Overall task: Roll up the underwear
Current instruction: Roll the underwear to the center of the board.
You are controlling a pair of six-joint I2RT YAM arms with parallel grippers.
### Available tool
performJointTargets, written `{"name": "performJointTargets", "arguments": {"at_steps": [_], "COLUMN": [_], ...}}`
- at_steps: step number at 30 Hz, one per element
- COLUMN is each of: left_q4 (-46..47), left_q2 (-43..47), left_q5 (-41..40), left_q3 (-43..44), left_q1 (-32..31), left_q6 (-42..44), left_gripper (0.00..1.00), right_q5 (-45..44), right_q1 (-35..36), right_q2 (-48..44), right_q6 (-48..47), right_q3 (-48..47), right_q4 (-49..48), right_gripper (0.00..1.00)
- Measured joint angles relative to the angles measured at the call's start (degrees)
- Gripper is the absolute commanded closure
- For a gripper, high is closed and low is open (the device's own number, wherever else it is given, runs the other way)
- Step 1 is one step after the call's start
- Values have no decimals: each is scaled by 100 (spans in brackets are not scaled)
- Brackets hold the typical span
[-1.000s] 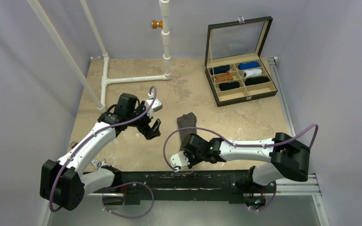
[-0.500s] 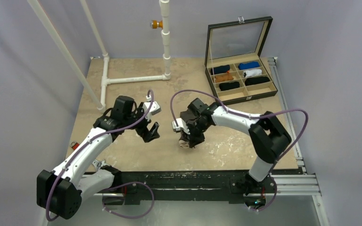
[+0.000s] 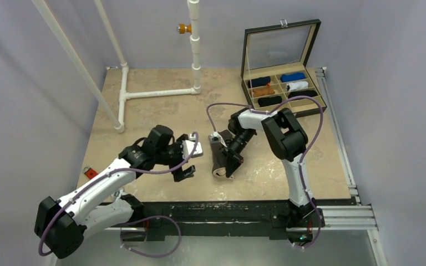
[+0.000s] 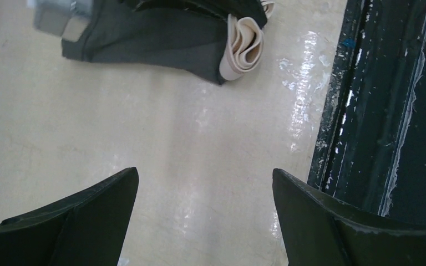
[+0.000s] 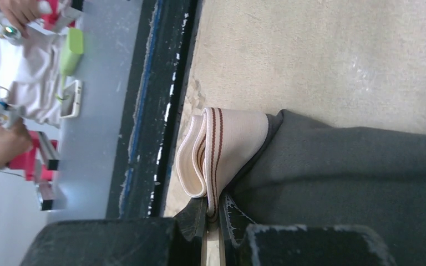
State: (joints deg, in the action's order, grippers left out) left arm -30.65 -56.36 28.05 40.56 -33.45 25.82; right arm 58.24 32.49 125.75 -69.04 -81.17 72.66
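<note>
The underwear (image 3: pixel 217 157) is a dark grey garment lying folded in a narrow strip in the middle of the table, its pale tan waistband (image 3: pixel 219 173) curled at the near end. My right gripper (image 5: pixel 213 213) is shut on the striped waistband (image 5: pixel 222 144), with the grey fabric (image 5: pixel 355 177) stretching away to the right. From above, the right gripper (image 3: pixel 227 166) sits at the strip's right side. My left gripper (image 3: pixel 184 172) hovers open just left of it. In the left wrist view the left gripper (image 4: pixel 205 177) is over bare table, the underwear (image 4: pixel 155 33) ahead of it.
An open dark box (image 3: pixel 263 118) with several rolled garments in its compartments stands at the back right. A white pipe frame (image 3: pixel 155 93) lies at the back left. A black rail (image 3: pixel 227 210) runs along the near edge. A small red object (image 3: pixel 90 172) lies near the left edge.
My right arm swung round while its gripper kept hold of the waistband, hardly moving from its place. My left arm moved right and nearer, still open.
</note>
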Motion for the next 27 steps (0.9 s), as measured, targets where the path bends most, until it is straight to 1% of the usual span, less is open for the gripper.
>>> {"name": "performJointTargets", "arguments": {"at_steps": [3,8,10,13,15,21,24,27], "left_q4": [151,638,960,1423,1692,2188,2356,2483], "left_q2": [-157,-669,-920,-1283,-1537,-2212,-2487,-2697], "left_q5": [-284,-916,-1261,-1648,-1832,-2149,-2232,-2256], "left_q3": [-11,-11,-11,-13,-13,7,50,111], "left_q1": [-629,-1655,-2105,-2559,-2712,-2868,-2929,-2933], "left_q6": [133,369,492,651,713,844,852,844], "left_gripper": [10,10,10,9,5,4,7,15], "right_q5": [144,289,326,411,435,435,435,435], "right_q1": [-68,-105,-107,-107,-107,-107,-107,-107], "right_q2": [160,343,415,516,538,538,538,538], "right_q6": [-46,59,120,227,262,317,323,328], "right_q3": [-59,-160,-188,-240,-245,-251,-251,-251], "right_q4": [267,459,503,566,577,577,577,577], "right_gripper": [100,100,100,100,100,100,100,100]}}
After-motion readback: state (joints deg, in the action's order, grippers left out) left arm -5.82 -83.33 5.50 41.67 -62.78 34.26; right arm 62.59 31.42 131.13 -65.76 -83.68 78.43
